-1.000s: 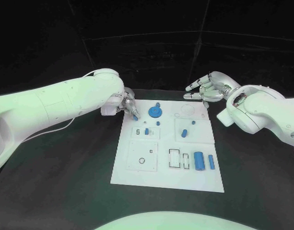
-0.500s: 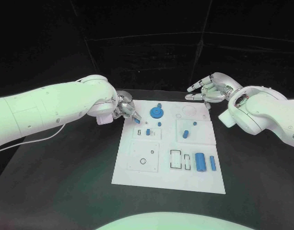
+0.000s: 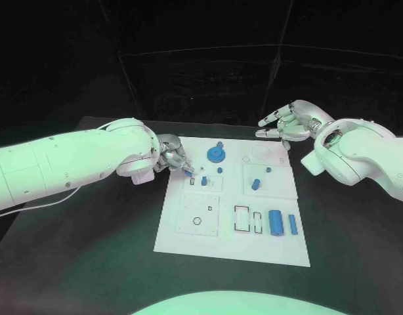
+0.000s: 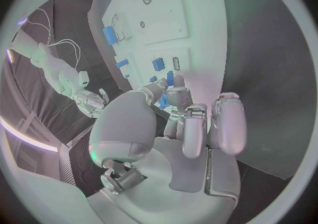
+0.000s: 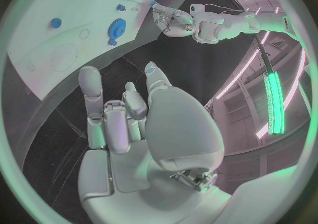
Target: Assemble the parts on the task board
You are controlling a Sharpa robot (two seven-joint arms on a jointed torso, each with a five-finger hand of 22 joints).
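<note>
The white task board (image 3: 188, 226) lies in the middle of the table. On it are a blue gear (image 3: 214, 155) at the far end, a short blue peg (image 3: 254, 184), and a blue cylinder (image 3: 274, 222) beside a slim blue bar (image 3: 291, 224). My left hand (image 3: 171, 156) hovers at the board's far left edge, and its fingertips pinch a small blue part (image 3: 188, 170) above the small slots there. My right hand (image 3: 293, 122) is past the board's far right corner, fingers spread, holding nothing. In the left wrist view the fingers (image 4: 177, 96) curl over the board (image 4: 166, 17).
The black table (image 3: 88, 230) has free room to the left and right of the board. Empty rectangular slots (image 3: 246, 219) and a round hole (image 3: 197, 221) sit in the board's near half. The right wrist view shows the gear (image 5: 118, 26) and my left hand (image 5: 174, 20) beyond it.
My left hand has moved slightly nearer and inward over the board's left edge, still holding the small blue part. The right hand has hardly moved.
</note>
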